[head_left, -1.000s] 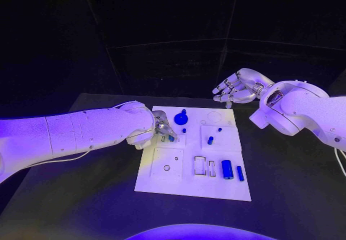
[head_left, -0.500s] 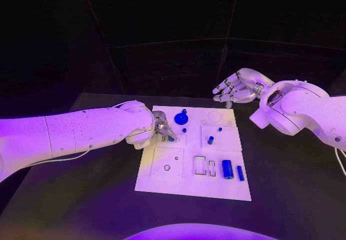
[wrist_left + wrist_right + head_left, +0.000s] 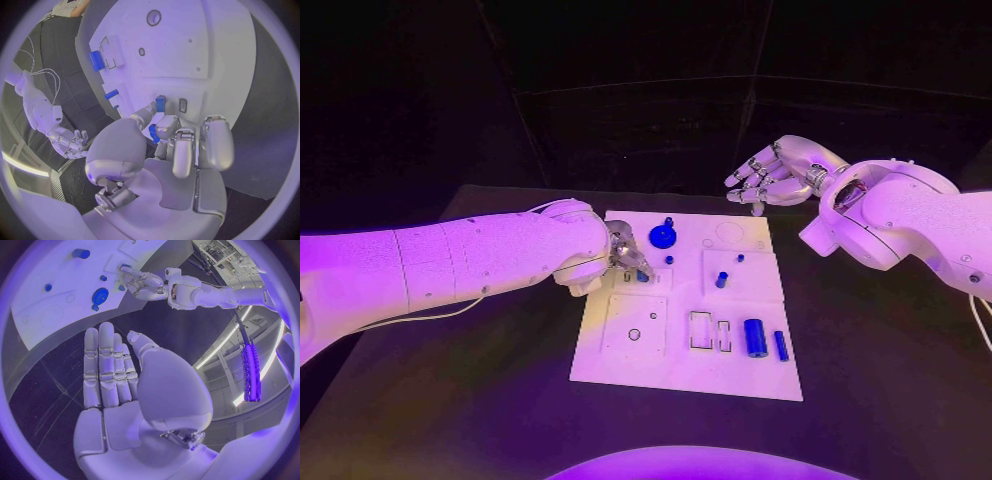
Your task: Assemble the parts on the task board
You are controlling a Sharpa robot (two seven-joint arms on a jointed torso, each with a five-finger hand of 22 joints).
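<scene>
Where dark walls rise, task board (image 3: pixel 687 375) lies on black table (image 3: pixel 473 400).

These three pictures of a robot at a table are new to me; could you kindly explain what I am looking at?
It is a robot with two white arms, each ending in a silver robot hand. One picture looks down from its head; the two round ones come from cameras at its wrists. On the black table lies a white task board with small blue parts, such as a round knob and a cylinder. The left robot hand is at the board's left edge, and its wrist view shows its fingertips on a small blue part. The right robot hand hovers open beyond the board's far corner, holding nothing.
</scene>
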